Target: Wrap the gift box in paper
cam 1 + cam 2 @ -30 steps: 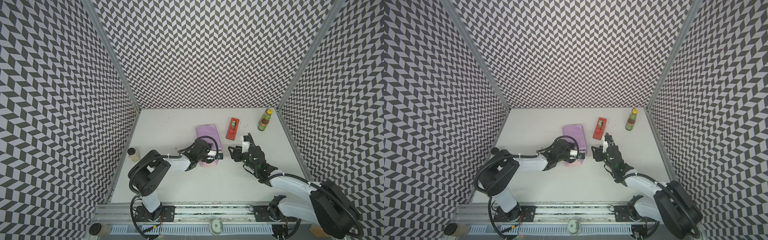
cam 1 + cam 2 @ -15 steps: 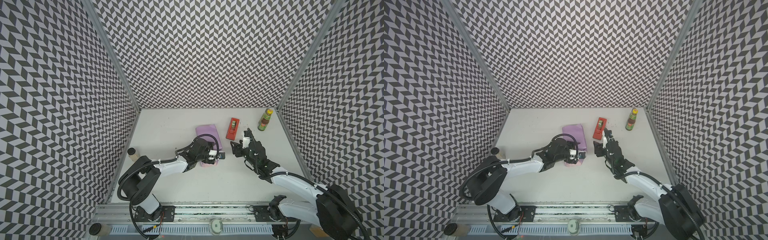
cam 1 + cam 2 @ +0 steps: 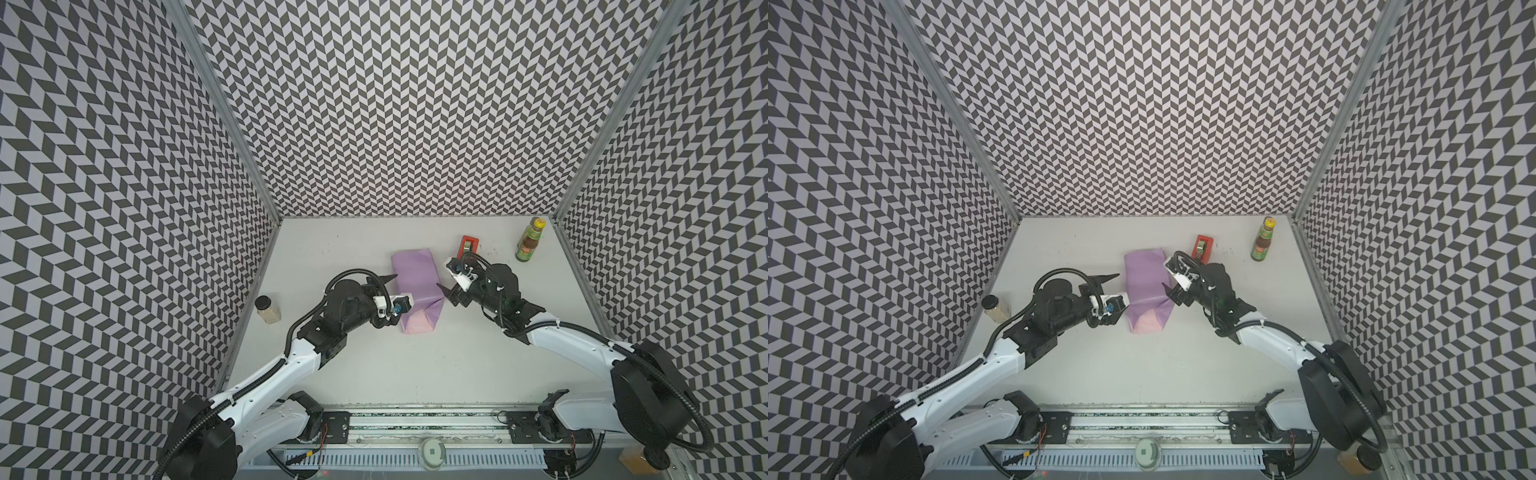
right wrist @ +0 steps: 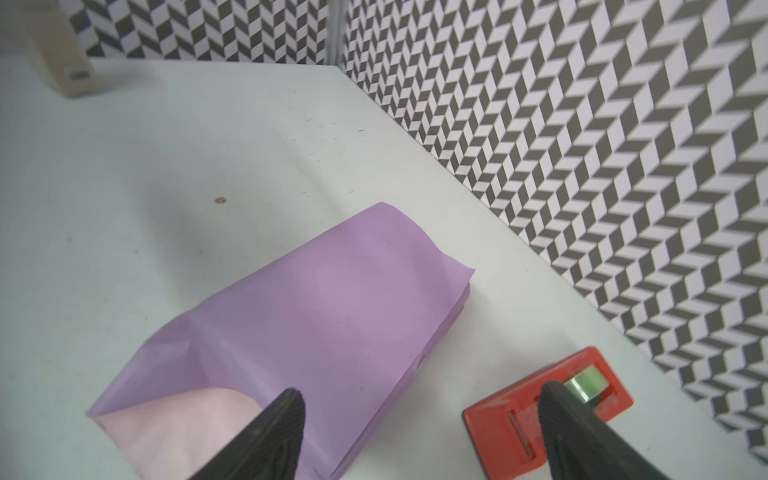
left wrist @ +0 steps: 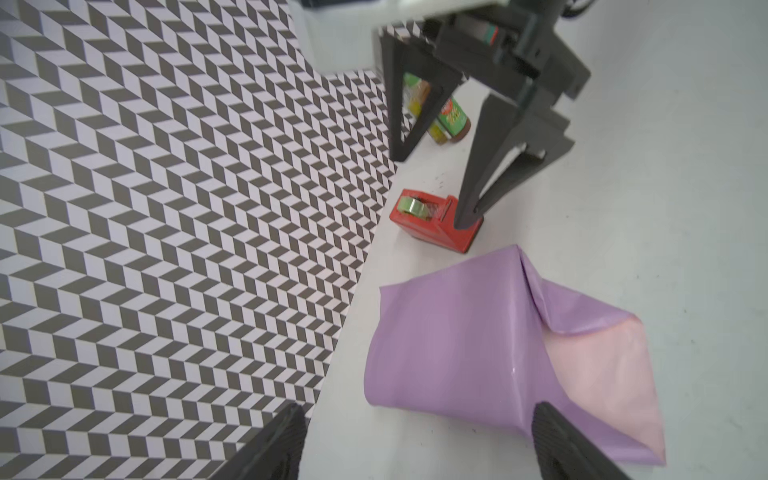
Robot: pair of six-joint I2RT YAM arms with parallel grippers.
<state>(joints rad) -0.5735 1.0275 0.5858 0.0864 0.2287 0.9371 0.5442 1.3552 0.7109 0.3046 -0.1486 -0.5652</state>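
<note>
Lilac paper (image 3: pixel 413 282) lies free; left pincer (image 5: pixel 419 409) and right pincer (image 4: pixel 419 388) have backed off, jaws apart.

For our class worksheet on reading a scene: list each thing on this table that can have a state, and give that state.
paper, folded into a loose tube, lilac outside, pink showing at one open end
tape dispenser, resting on its base, roll loaded
sauce bottle, upright, capped
jar, upright, lid on
left gripper, open, empty
right gripper, open, empty
</note>
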